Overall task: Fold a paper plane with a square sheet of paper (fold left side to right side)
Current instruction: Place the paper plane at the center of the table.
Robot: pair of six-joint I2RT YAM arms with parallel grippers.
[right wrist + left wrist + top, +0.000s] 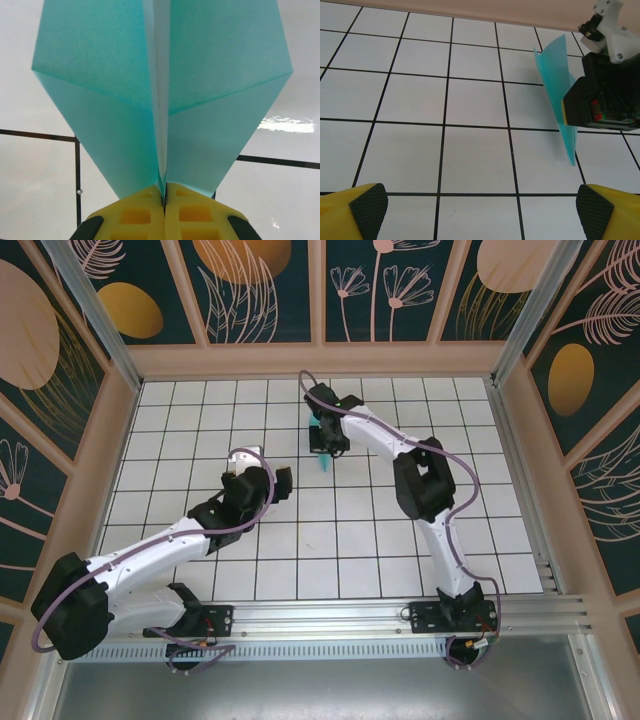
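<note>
Paper (125,100), light turquoise and creased into a pointed, kite-like shape, sits pinched in my right gripper (164,192). Its yellow fingers (135,215) are pressed together on the centre fold at the narrow end, and two flaps spread away from them on either side of the crease. From the left wrist view I see the sheet standing on edge above the white gridded table (420,100), tilted, with its lower tip pointing down toward the tiles; I cannot tell whether that tip touches the surface. From overhead, the right gripper is at the far middle of the table, with a sliver of turquoise showing just below it. My left gripper (480,210) is spread wide and released, its black pads (367,202) hovering over the tiles to the left of the paper, apart from it.
</note>
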